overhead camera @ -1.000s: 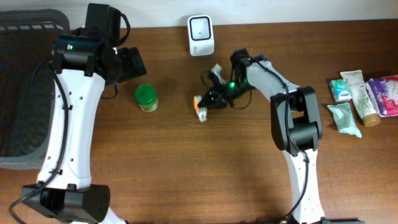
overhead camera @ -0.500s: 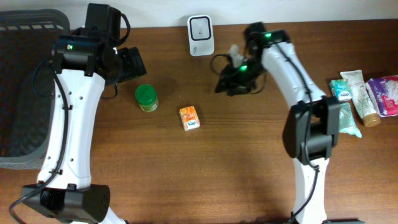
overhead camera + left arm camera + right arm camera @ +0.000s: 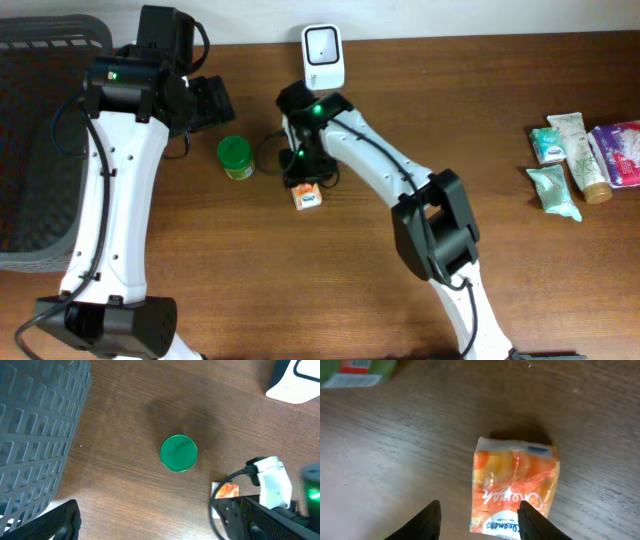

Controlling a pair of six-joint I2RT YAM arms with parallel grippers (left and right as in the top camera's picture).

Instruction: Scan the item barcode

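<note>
Below the scanner (image 3: pixel 323 57): the orange packet (image 3: pixel 308 196) lay flat on the surface (image 3: pixel 560 290), a little nearer the robot than the scanner and just left of it, not yet at the scanner's window.
Packet axis: its long axis ran roughly from the scanner toward the robot. In the right wrist view it ran top to bottom, so the claw would close across the short width.
Right claw (image 3: pixel 481 519): jaws apart and holding nothing, it hung directly over the packet. Of its 2 fingers (image 3: pixel 431 520), 1 stood clear of the packet's side and the other overlapped the printed face, so the claw sat off-centre.
Left claw (image 3: pixel 208 100): jaws wide apart and empty, it was left of the scanner, with the green-lidded jar (image 3: pixel 236 157) between it and the packet.
Nearer arm: the right, by a wide margin.
Barcode: none could be made out on the upward face.
Basket (image 3: pixel 40 150): it stood far left of the scanner, and no item showed in the part in view.
Tubes and sachets (image 3: pixel 575 150): they lay loose on the surface far right of the scanner, in no container.
Likely next need: shift the right claw sideways to centre on the packet, then lower it.
</note>
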